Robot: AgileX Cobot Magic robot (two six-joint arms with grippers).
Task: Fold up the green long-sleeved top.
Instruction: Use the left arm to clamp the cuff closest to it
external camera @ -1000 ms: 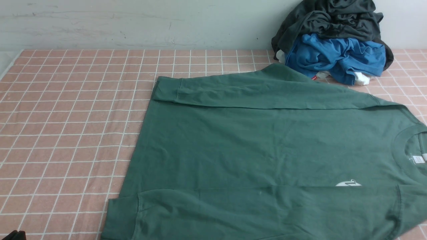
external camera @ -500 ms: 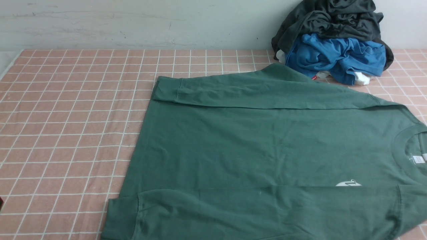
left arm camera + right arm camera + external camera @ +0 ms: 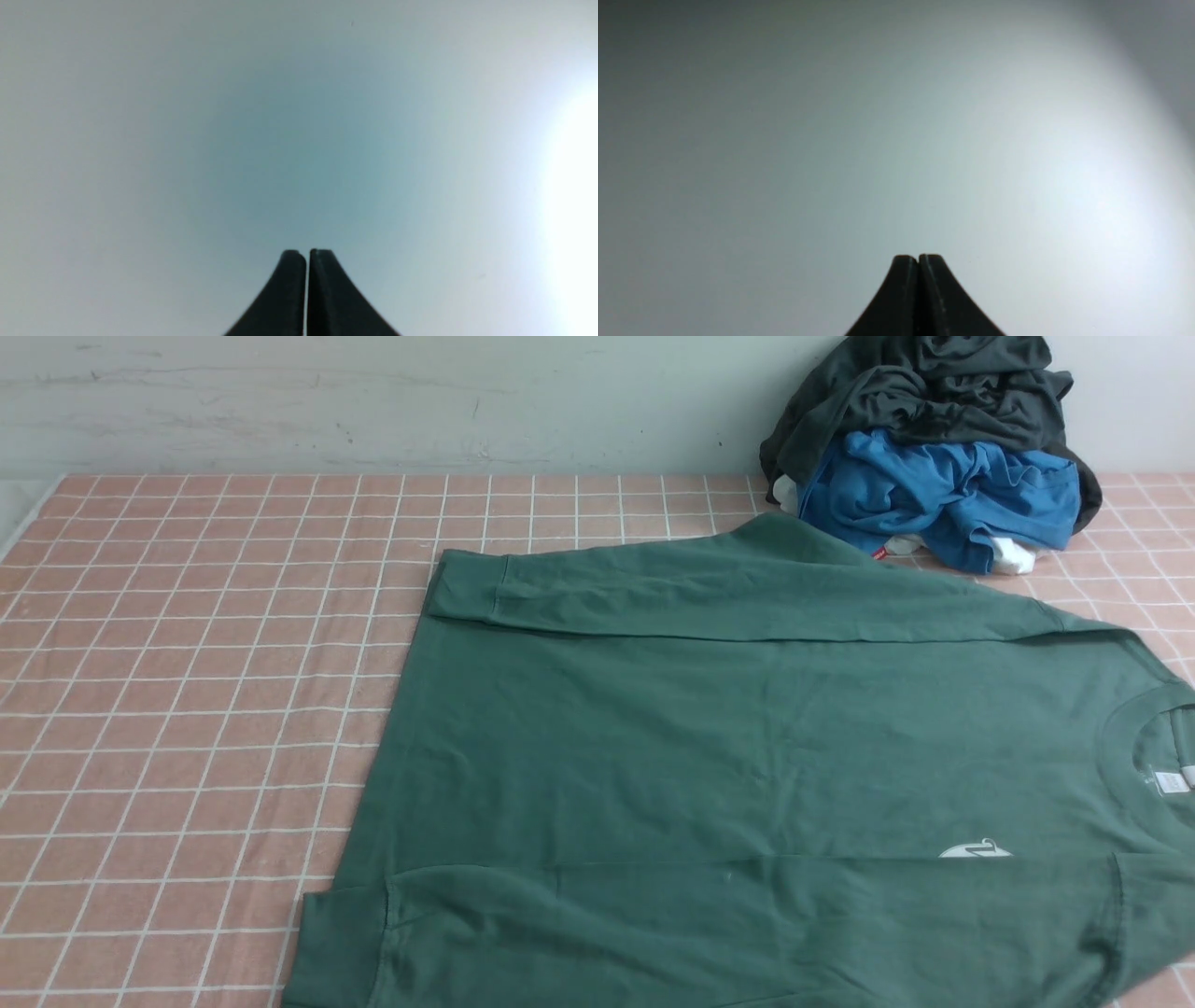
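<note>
The green long-sleeved top (image 3: pixel 747 756) lies flat on the pink checked cloth, neck and white label (image 3: pixel 1172 782) toward the right, hem toward the left. Both sleeves are folded in over the body, one along the far edge (image 3: pixel 709 588) and one along the near edge (image 3: pixel 653 933). A small white logo (image 3: pixel 976 849) shows near the chest. Neither gripper shows in the front view. My left gripper (image 3: pixel 307 254) is shut and empty, facing a plain pale surface. My right gripper (image 3: pixel 918 258) is shut and empty, also facing a plain pale surface.
A pile with a dark grey-black garment (image 3: pixel 924 392) on a bright blue garment (image 3: pixel 943 495) sits at the back right against the wall. The pink checked cloth (image 3: pixel 187 663) spreads to the left of the top.
A dark part of the left arm at the bottom left corner of the front view has drawn out of sight. The top has not moved.
</note>
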